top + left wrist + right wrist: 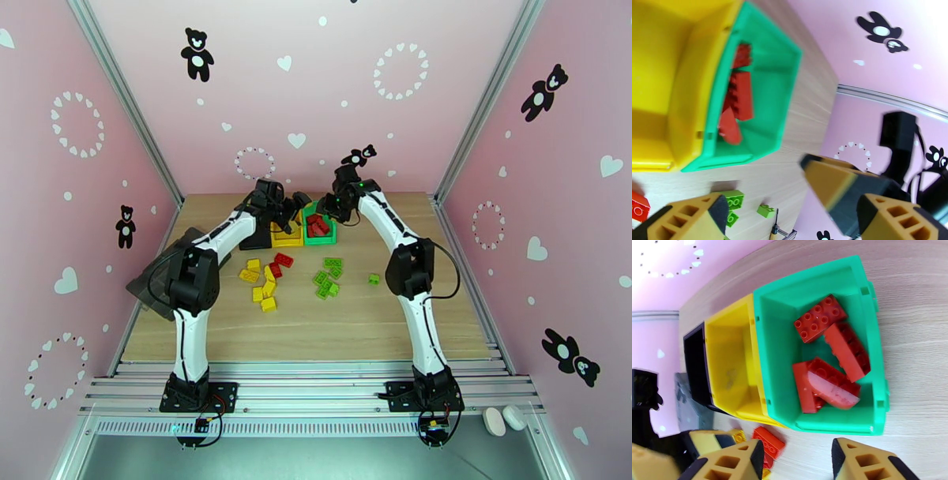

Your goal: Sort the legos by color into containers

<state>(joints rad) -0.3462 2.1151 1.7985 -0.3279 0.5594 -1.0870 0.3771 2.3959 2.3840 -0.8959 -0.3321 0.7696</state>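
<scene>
The right gripper [796, 461], its orange-and-black fingers spread wide with nothing between them, hangs over the light wooden table [916, 319]. It is just beside the green open plastic bin [776, 327], which holds several red studded bricks [821, 318]. The yellow plastic bin [730, 358] touches the green one, with the black plastic bin [695, 358] beyond. The left gripper [792, 212] is likewise wide and empty, near the green bin. Loose yellow bricks [261, 282], loose green bricks [327, 278] and loose red bricks [280, 260] lie nearer the arm bases.
</scene>
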